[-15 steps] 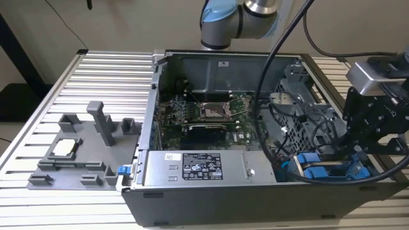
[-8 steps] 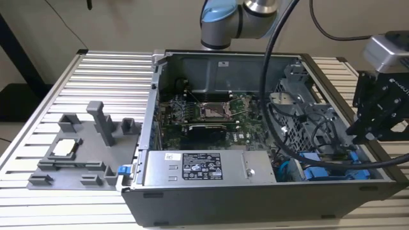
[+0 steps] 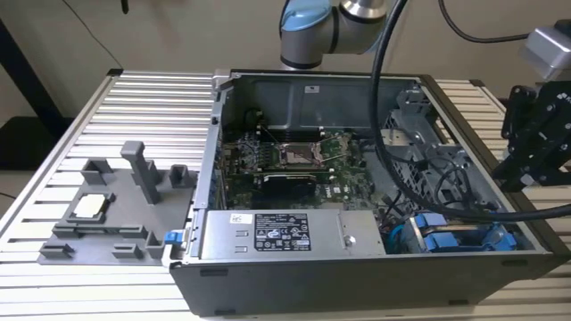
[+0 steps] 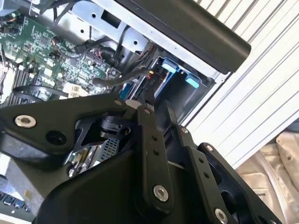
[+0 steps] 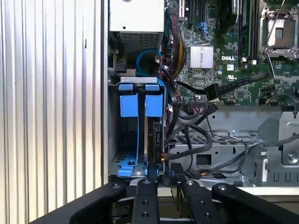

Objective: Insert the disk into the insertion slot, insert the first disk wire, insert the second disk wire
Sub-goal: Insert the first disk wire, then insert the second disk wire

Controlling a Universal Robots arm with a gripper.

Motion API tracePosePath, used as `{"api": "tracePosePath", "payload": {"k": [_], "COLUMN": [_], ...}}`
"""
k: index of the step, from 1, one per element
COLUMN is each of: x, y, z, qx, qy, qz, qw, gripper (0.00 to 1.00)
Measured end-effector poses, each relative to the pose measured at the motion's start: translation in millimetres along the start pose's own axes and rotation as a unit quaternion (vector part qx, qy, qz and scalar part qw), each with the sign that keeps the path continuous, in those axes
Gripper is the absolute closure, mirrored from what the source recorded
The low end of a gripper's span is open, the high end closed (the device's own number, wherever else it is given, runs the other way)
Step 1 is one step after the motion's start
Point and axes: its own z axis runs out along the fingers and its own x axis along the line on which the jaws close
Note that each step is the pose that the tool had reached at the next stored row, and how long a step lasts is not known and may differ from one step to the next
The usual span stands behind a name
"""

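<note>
The disk (image 5: pixel 154 105) stands on edge in its blue carrier frame inside the insertion slot (image 5: pixel 112 130), a grey metal bay at the corner of the open computer case. In the exterior view the blue tabs (image 3: pixel 443 239) show low at the case's right end. My gripper (image 5: pixel 164 171) hovers above that bay, over the carrier's end, touching nothing. It is open by a narrow gap with nothing between the fingers (image 4: pixel 145 116). The exterior view shows the gripper (image 3: pixel 522 175) just outside the case's right wall. Black wires (image 5: pixel 187 140) lie loose beside the disk, one ending in a plug (image 5: pixel 210 91).
A silver power-supply box (image 3: pixel 285 234) sits at the case's near side, with the green motherboard (image 3: pixel 295 160) behind it. A grey fixture tray (image 3: pixel 107 207) with upright posts stands on the slatted table (image 3: pixel 53 287) at the exterior view's left. The arm's thick black cable (image 3: pixel 392 167) crosses the case.
</note>
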Motion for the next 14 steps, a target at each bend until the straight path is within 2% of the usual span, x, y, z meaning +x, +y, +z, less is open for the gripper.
{"api": "tracePosePath", "payload": {"k": [2, 4, 14], "x": [-3.2, -9.5, -46.1], "y": [0.0, 0.0, -0.1], "z": [-0.2, 0.2, 1.7], "qx": [0.0, 0.0, 0.0], "qy": [0.0002, 0.0001, 0.0001], "qz": [0.0, 0.0, 0.0], "qw": [1.0, 1.0, 1.0], "gripper": [0.73, 0.73, 0.73]}}
